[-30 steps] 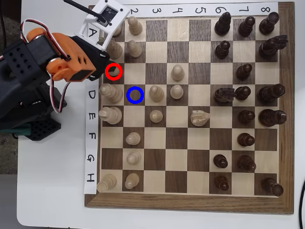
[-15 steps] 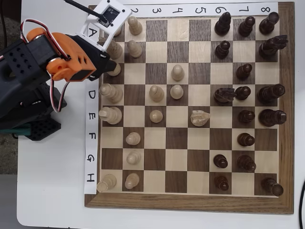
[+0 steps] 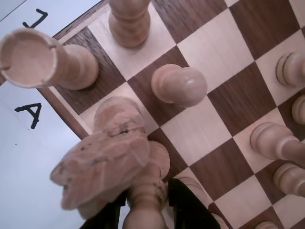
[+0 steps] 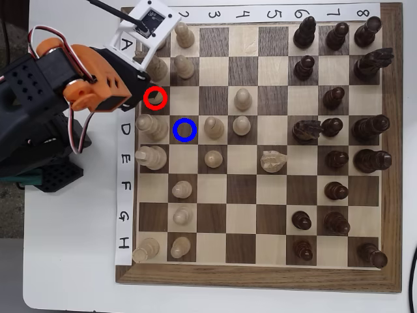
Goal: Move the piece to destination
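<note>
Right now the gripper [image 3: 147, 210] has its black fingers [image 3: 188, 207] pressed on either side of the bishop [image 3: 145, 191], apparently clamping its stem; the bishop stands upright. Overhead, the gripper [image 4: 151, 93] sits over the red ring [image 4: 156, 97]. From that ring, the blue-ringed square [image 4: 185, 130] lies diagonally down-right, one square off.
</note>
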Controlling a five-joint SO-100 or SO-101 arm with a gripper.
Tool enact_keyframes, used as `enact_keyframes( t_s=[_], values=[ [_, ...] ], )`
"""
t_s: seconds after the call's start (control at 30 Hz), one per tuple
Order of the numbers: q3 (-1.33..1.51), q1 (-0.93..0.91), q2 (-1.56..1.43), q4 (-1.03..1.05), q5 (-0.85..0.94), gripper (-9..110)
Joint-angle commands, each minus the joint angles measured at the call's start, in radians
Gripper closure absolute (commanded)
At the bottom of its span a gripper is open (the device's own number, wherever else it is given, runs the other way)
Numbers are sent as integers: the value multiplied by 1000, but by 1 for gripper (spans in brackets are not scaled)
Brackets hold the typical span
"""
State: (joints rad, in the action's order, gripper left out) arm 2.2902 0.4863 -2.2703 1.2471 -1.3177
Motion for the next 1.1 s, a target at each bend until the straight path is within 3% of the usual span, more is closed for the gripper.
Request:
enact_keyframes(
  t_s=[0.0,1.07],
  values=[
    [-67,-12,-12,14,-2,101],
    [-364,-55,-91,295,29,101]
  ],
)
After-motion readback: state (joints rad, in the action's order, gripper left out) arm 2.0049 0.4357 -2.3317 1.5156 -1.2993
